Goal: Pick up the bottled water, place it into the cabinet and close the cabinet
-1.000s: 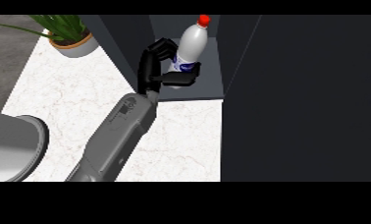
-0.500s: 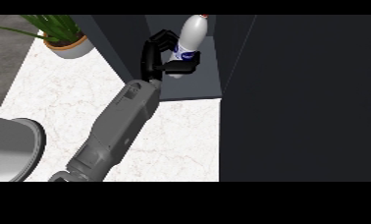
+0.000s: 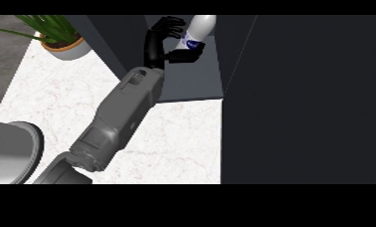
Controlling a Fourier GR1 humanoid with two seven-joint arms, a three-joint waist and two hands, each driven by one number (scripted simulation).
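You've got one hand [image 3: 163, 42] in view, far centre, fingers and thumb opened out, letting go of the bottled water [image 3: 197, 33], bottle tilted w/ its top cut off by the view's far edge. Hand + bottle sit inside the open cabinet [image 3: 191, 79], above its grey floor. Potted plant [image 3: 62, 39] far left on the marble surface [image 3: 66, 101]. Dark cabinet door [image 3: 301, 101] fills the right.

White bottled water [image 3: 200, 28], blue label
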